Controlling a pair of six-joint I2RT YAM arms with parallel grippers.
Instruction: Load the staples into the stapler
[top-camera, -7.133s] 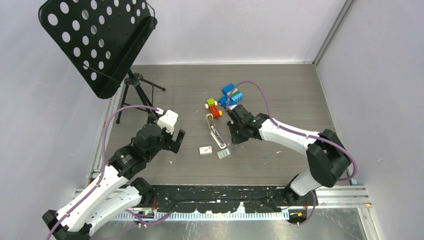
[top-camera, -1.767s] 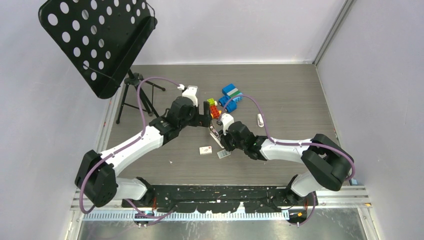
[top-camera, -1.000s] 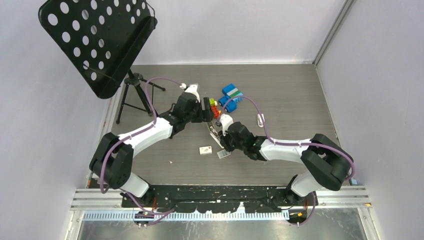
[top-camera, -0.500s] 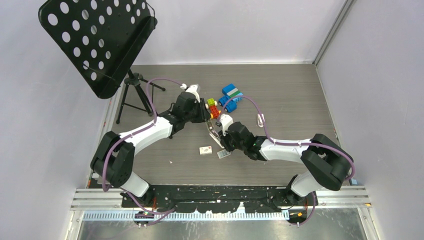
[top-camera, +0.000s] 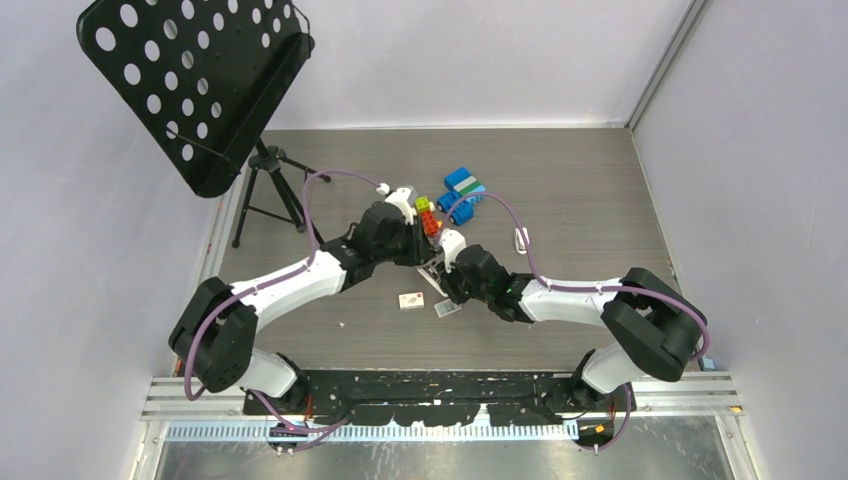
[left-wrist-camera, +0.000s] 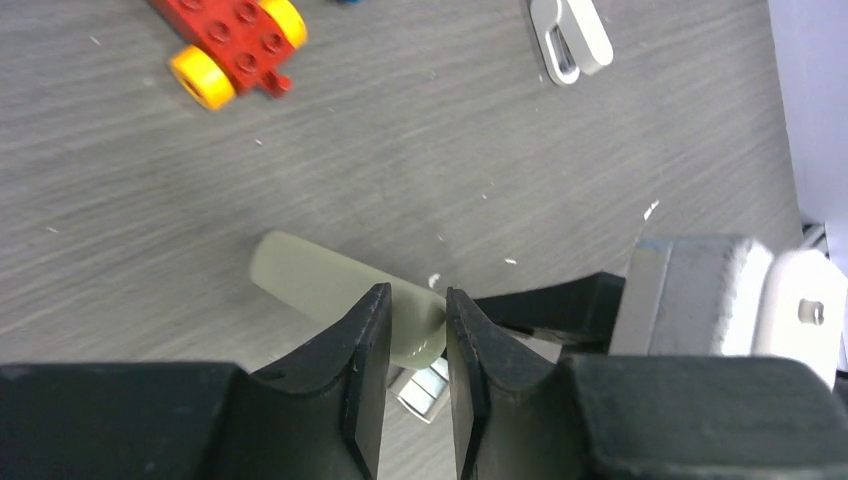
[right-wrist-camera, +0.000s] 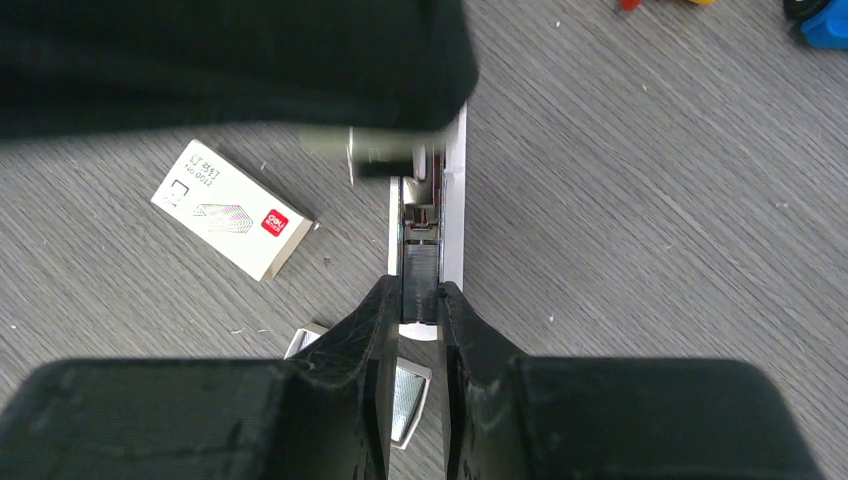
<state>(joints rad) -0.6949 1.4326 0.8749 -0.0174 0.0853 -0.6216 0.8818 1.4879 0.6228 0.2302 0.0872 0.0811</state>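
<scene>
Grey-beige lid of the stapler (left-wrist-camera: 320, 285), in the middle of the table (top-camera: 600, 180), is pinched by the left gripper (left-wrist-camera: 415, 300); the right gripper (right-wrist-camera: 418, 292) clenches the staples (right-wrist-camera: 420, 265) in its channel (seemingly seated); release and closing remain.

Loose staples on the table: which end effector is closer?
Right. Right end effector grips the staples in the channel at the stapler's near end, loose staples right beside it; left end effector holds the lid, farther off.
</scene>
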